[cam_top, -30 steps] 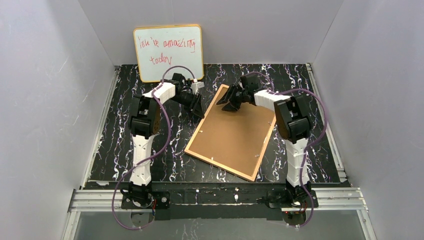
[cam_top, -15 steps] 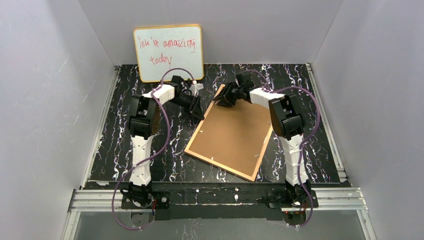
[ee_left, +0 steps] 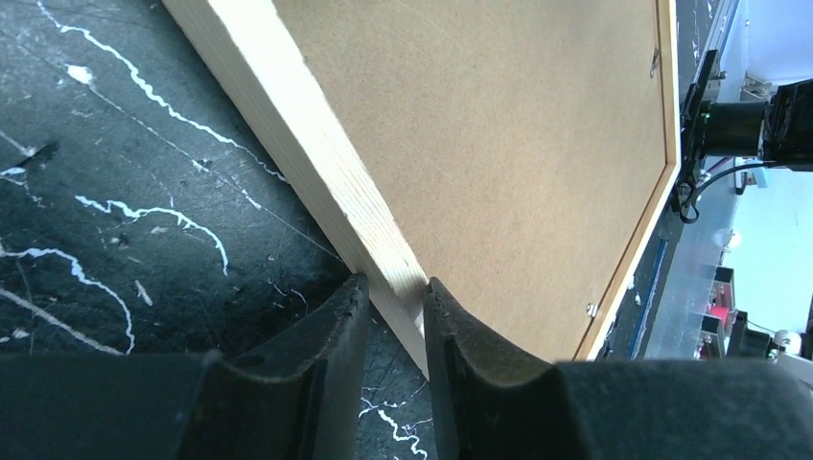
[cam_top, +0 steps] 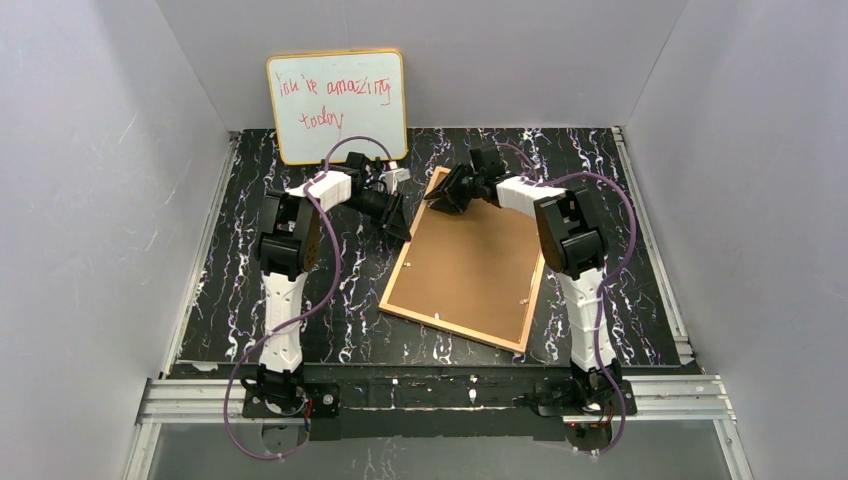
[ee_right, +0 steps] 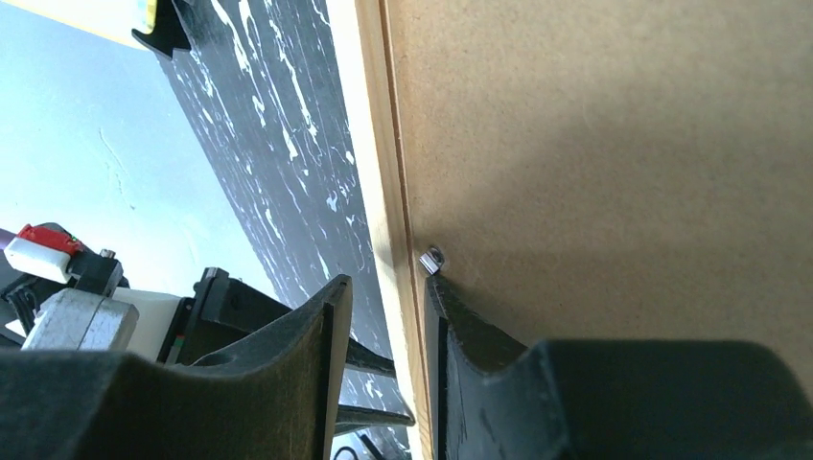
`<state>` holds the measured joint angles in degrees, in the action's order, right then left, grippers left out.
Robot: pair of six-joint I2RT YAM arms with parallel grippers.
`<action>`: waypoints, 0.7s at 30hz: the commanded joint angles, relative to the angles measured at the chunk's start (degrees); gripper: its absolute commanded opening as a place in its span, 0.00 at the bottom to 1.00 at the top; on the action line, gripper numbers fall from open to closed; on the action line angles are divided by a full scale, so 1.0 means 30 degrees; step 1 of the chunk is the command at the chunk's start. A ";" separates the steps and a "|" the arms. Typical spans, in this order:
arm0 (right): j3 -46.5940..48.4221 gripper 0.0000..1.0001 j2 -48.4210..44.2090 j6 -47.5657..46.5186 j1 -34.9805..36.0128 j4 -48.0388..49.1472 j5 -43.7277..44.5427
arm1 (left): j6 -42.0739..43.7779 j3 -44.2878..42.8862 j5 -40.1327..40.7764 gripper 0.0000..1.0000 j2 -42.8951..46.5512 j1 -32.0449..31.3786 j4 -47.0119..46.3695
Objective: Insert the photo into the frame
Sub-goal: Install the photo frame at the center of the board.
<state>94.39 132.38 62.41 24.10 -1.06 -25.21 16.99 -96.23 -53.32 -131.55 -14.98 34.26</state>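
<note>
The frame (cam_top: 465, 270) is lying back-up on the black marbled surface (cam_top: 330, 330), right of centre, turned so that its near edge is slanting down toward the right arm. Its brown fibreboard back is sitting inside the golden-wood rim and covering the whole opening. Whatever is lying beneath it is hidden, and the photo is not showing in any view.

Along the frame's left rail, toward its far end, the left claw (ee_left: 391, 299) is closing narrowly over the wood. One finger is outside the rail and the other is over the fibreboard side, pinching the rail between them. Just beyond, near the far corner, the right claw (ee_right: 388, 287) is straddling the rim without pinching it, with its inner finger sitting beside a small metal tab (ee_right: 431, 259).

Farthest back, a whiteboard (cam_top: 337, 105) with red handwriting is leaning against the wall.
</note>
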 commanded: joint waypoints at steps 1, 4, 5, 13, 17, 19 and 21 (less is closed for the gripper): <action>-0.0194 0.42 0.0692 0.1163 0.0427 0.2247 0.1651 | 0.1650 0.1347 0.3394 0.24 -0.0804 -0.0823 0.1278; -0.0349 0.42 0.0848 0.1957 0.0607 0.2939 0.1603 | 0.2072 0.1656 0.3862 0.23 -0.0940 -0.0969 0.1284; -0.0350 0.42 0.0941 0.2146 0.0676 0.3128 0.1614 | 0.2206 0.1814 0.3993 0.23 -0.0945 -0.1050 0.1293; -0.0466 0.41 0.1247 0.3043 0.0877 0.4019 0.1885 | 0.3485 0.3108 0.4820 0.21 -0.0272 -0.1698 0.1356; 0.0108 0.41 0.1587 0.3083 0.0871 0.4269 0.1734 | 0.3987 0.3475 0.5099 0.20 -0.0170 -0.1827 0.1685; 0.0675 0.41 0.1587 0.2667 0.0817 0.4119 0.1339 | 0.4097 0.3611 0.5225 0.20 -0.0108 -0.1833 0.1770; 0.0656 0.43 0.0895 0.1795 0.0812 0.3737 0.1409 | 0.4216 0.3792 0.5289 0.20 0.0033 -0.1832 0.1817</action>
<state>93.69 134.65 71.31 25.87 7.68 -25.02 23.38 -90.39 -51.68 -127.22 -17.65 32.62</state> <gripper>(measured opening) 0.415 0.224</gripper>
